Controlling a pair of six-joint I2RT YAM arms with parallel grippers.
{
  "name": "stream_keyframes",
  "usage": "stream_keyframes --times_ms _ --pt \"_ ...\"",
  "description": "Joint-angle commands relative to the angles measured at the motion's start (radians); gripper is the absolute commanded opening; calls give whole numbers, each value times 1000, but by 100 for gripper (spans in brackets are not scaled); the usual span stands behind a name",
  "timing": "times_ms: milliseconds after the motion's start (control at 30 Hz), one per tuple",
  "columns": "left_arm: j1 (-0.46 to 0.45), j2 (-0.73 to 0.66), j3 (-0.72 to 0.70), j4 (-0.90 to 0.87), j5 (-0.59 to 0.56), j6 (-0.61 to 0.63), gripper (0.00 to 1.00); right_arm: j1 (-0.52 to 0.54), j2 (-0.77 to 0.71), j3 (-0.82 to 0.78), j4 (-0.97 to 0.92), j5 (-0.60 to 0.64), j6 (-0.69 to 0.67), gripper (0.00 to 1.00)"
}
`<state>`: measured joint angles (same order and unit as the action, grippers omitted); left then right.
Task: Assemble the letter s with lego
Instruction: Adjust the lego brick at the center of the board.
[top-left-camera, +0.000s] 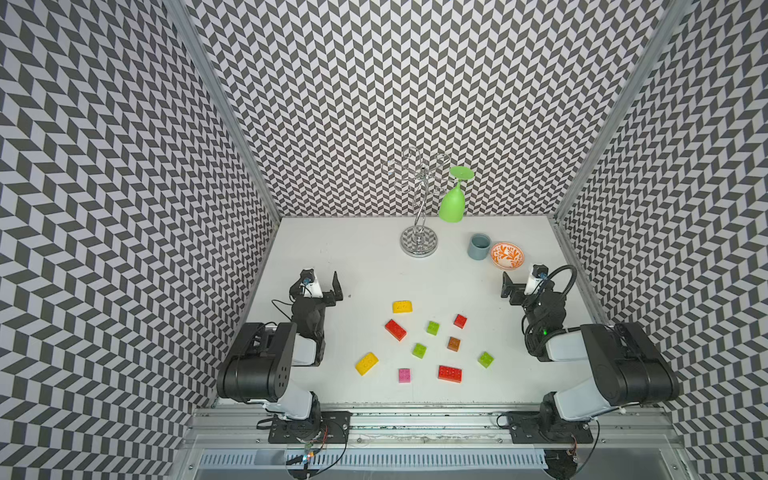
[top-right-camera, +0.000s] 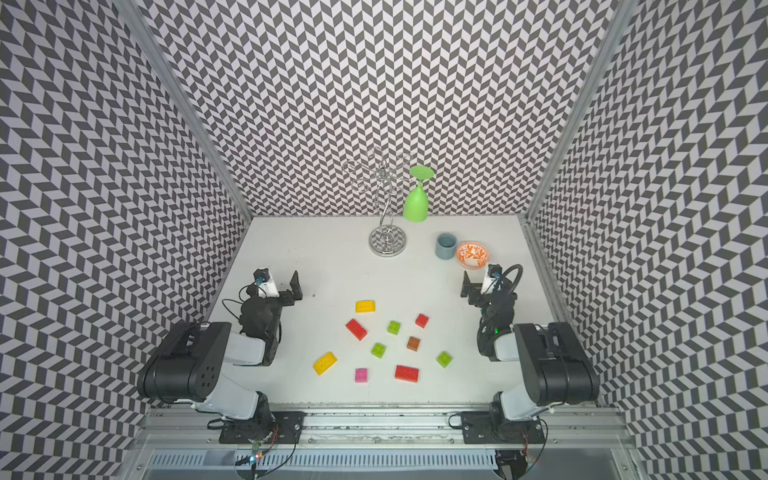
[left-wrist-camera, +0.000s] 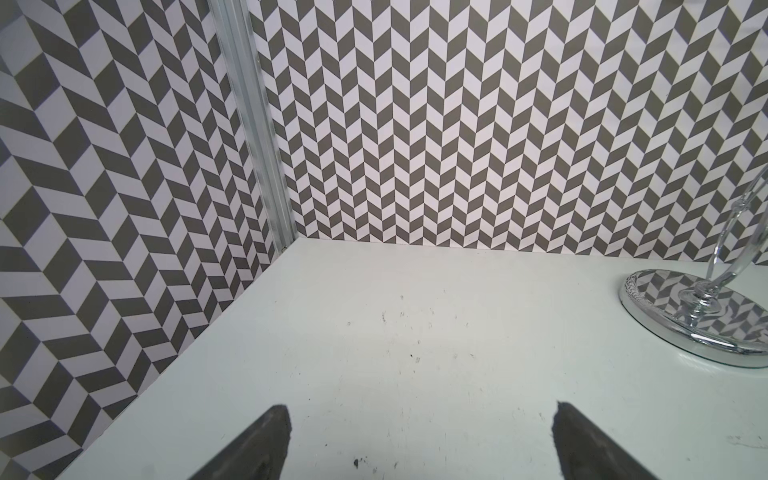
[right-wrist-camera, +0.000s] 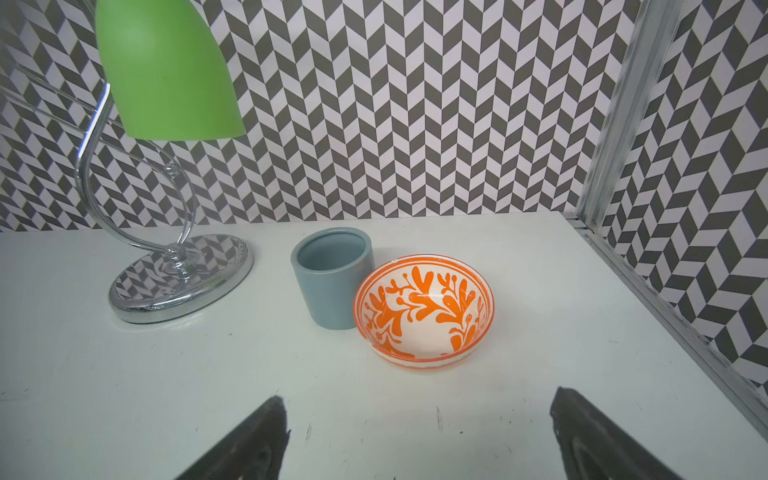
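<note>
Reference: a clock face laid flat on the table (top-left-camera: 365, 257), centred on the brick cluster, 12 o'clock toward the back wall.

1. Left end effector (left-wrist-camera: 419, 415): jaws spread wide, nothing between them. It sits at 10 o'clock, well apart from the cluster.

2. Lego, seen in both top views. All ten bricks lie singly on the table, none touching another:
- near yellow brick (top-left-camera: 366, 364): 8 o'clock
- far long red brick (top-left-camera: 395, 329): 10 o'clock
- far yellow brick (top-left-camera: 402, 307): 11 o'clock
- pink brick (top-left-camera: 404, 375): 7 o'clock
- centre lime brick (top-left-camera: 419, 350): at the centre
- far lime brick (top-left-camera: 432, 327): 12 to 1 o'clock
- near long red brick (top-left-camera: 449, 373): 5 o'clock
- brown brick (top-left-camera: 454, 343): 3 o'clock
- small red brick (top-left-camera: 460, 321): 2 o'clock
- right lime brick (top-left-camera: 485, 359): 4 o'clock

3. Right end effector (right-wrist-camera: 417, 401): jaws spread wide and empty. It sits at 2 o'clock, facing the grey cup (right-wrist-camera: 332, 278) and the orange bowl (right-wrist-camera: 424, 311) just beside it.

Progress, as a judgement: no assembly is done. No two bricks are joined and no S outline is laid out. Every pick, placement and press-fit is yet to come.
</note>
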<state>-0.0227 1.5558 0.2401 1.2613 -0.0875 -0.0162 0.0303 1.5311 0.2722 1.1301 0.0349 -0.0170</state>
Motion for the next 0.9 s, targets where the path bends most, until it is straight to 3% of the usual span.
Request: stream_keyframes --times_ms 0,733,867 --pt "6 1 13 3 11 11 100 2 0 10 59 13 3 99" --pt "8 2 16 -2 15 9 100 2 0 10 57 13 3 99" --pt "7 1 14 0 15 9 92 2 1 9 58 13 3 99"
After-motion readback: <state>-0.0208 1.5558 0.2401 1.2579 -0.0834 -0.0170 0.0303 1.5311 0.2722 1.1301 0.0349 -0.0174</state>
